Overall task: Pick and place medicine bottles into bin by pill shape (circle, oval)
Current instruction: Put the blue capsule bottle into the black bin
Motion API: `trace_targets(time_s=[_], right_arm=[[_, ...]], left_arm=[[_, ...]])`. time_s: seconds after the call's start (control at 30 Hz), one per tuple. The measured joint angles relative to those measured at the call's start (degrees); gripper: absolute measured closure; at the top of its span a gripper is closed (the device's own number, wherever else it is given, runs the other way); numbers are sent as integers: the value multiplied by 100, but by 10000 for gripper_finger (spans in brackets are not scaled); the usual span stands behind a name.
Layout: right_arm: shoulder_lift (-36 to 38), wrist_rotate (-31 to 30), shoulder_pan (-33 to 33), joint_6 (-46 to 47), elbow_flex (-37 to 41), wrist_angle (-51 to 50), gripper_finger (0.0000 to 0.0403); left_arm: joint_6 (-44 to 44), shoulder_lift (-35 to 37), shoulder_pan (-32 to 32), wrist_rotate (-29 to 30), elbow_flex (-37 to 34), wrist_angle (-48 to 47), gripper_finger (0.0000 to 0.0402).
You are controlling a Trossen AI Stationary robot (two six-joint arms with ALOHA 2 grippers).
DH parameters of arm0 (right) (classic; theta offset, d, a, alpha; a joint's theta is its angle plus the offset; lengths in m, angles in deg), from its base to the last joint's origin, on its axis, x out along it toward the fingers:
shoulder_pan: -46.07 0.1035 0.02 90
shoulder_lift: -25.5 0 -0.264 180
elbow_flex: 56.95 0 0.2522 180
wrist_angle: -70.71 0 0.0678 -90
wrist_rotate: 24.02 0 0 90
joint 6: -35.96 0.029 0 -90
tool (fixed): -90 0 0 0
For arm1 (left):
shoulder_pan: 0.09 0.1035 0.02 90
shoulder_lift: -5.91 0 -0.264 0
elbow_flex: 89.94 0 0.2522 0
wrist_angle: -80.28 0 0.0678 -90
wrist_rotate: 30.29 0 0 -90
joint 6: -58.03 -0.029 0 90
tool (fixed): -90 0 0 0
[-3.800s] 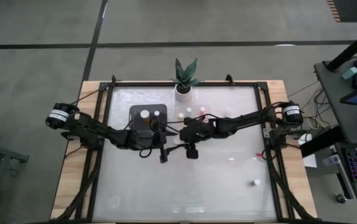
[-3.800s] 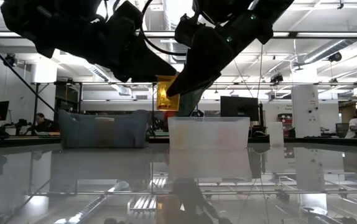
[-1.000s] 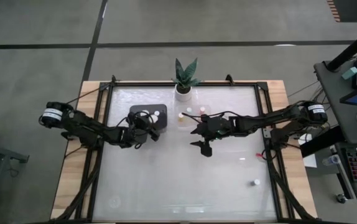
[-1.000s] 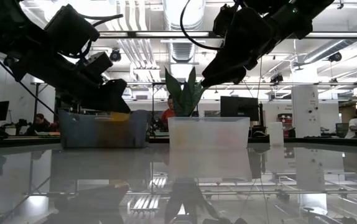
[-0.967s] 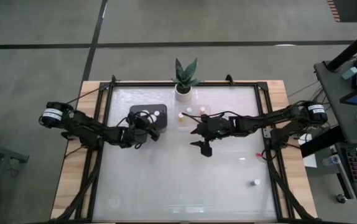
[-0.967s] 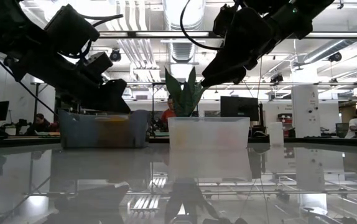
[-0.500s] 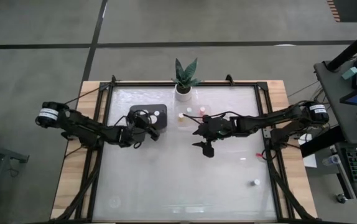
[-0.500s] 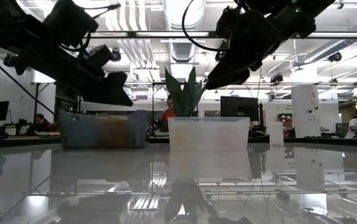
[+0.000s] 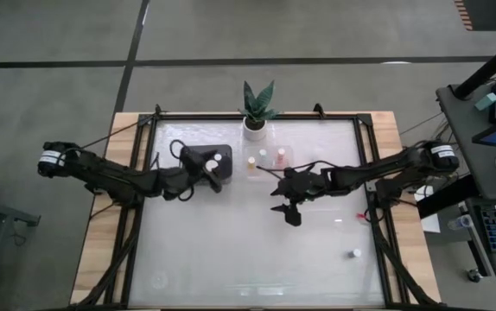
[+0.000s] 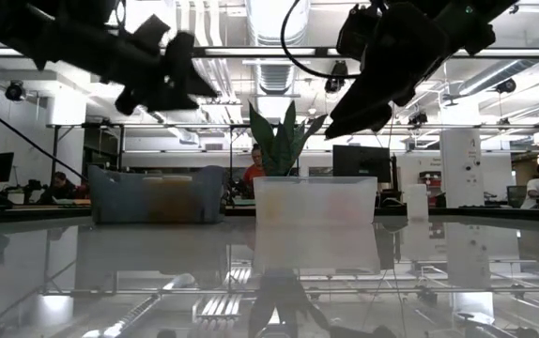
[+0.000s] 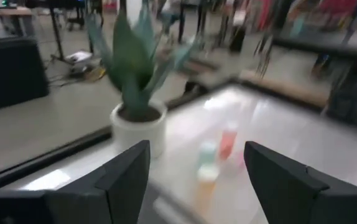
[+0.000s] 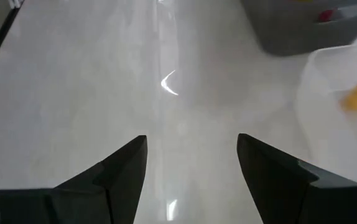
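Observation:
A dark bin point(image 9: 189, 154) at the far middle holds medicine bottles, whose white caps point(image 9: 217, 159) show from above. Right of it stands a clear bin point(image 10: 315, 199) with an orange bottle point(image 11: 206, 175), a pink one point(image 11: 228, 138) and one more. One bottle point(image 9: 355, 253) stands alone at the near right. My left gripper point(image 9: 212, 177) hangs open and empty over the dark bin, raised well above it point(image 10: 171, 80). My right gripper point(image 9: 286, 207) is open and empty in the air, near side of the clear bin point(image 12: 191, 149).
A potted plant point(image 9: 257, 108) stands at the table's far edge, behind the two bins. The glossy white tabletop point(image 9: 248, 250) spreads wide toward the near edge. A black frame point(image 9: 149, 199) runs along the table's sides.
My left gripper has risen from just above the dark bin and tipped up toward level, drawing back a little toward the table's left edge. My right gripper has drifted slightly toward the table's right and near edges.

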Motion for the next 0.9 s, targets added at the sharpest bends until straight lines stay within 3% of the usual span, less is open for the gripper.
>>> trace_targets(time_s=[0.17, 0.37, 0.67, 0.9], right_arm=[[-231, 4, 244, 9, 4, 180, 163], [-219, 12, 564, 358, 2, -482, 163], [-183, 53, 1488, 1848, -8, -1814, 163], [-183, 64, 2236, 3626, -564, -3872, 163]], left_arm=[[-369, -123, -80, -459, 5, 1523, 157], [-789, -318, -111, -1392, 3, 2779, 157], [-863, -323, -107, -1439, 71, 2963, 157], [-1529, -323, -103, -1441, 174, 3007, 157]])
